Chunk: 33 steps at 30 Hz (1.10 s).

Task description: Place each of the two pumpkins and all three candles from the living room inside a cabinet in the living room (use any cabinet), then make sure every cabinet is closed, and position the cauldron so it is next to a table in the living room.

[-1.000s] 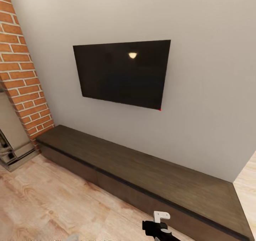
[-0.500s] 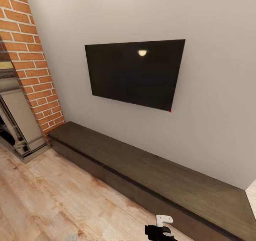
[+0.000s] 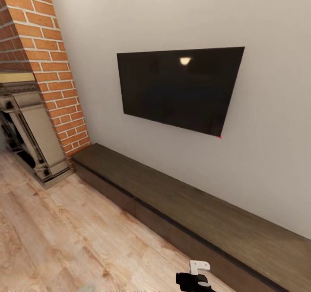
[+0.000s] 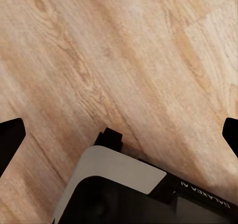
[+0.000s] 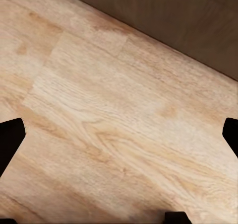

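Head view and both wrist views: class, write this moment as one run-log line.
phase: in transit | cabinet: closed, top bare | left gripper: open, holding nothing | right gripper: open, holding nothing | below both: wooden floor

Even, bright, soft light fills the room. A small lamp glare spots the television. Straight edges lean toward the frame's borders.

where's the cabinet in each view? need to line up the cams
Head view: the cabinet runs along the wall under the TV, from mid-left to lower right.
Left wrist view: not in it; just the wood floor and part of the robot's base.
Right wrist view: its dark front crosses one corner.
Shared landmark: the light wood floor.
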### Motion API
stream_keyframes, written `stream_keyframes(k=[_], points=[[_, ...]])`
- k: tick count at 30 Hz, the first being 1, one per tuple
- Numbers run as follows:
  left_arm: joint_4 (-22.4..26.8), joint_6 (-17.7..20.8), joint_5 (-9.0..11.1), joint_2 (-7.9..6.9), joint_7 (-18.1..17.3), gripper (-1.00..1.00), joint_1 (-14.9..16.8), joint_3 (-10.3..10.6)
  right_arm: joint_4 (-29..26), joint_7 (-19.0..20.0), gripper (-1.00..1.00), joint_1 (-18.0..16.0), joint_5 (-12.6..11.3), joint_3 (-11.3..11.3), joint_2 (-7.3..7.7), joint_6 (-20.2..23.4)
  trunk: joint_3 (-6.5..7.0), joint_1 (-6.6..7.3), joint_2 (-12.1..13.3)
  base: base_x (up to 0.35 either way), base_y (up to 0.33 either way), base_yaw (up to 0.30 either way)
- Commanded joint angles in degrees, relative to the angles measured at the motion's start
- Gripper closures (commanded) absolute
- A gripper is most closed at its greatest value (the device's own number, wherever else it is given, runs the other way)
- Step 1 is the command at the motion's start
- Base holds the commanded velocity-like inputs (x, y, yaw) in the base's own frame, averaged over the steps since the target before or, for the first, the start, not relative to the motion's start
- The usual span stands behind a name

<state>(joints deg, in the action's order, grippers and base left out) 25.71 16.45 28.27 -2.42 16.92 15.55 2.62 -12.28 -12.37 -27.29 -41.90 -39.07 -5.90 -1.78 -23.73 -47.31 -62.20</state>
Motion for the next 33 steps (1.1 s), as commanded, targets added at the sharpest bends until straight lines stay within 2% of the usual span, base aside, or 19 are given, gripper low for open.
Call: stream_keyframes(k=[1, 33], points=[[0.13, 0.25, 0.47, -0.04, 0.41, -1.0, 0.01, 0.28, -0.02, -0.28, -1.0, -0.04, -0.53, -0.49, 0.01, -0.21, 0.04, 0.22, 0.37, 0.0, 0.0, 0.169], [0.13, 0.17, 0.47, 0.32, 0.46, -1.0, 0.01, 0.37, -0.02, -0.28, -1.0, -0.04, 0.06, -0.48, 0.01, -0.39, 3.19, 7.25, 13.21, 0.0, 0.0, 0.168]])
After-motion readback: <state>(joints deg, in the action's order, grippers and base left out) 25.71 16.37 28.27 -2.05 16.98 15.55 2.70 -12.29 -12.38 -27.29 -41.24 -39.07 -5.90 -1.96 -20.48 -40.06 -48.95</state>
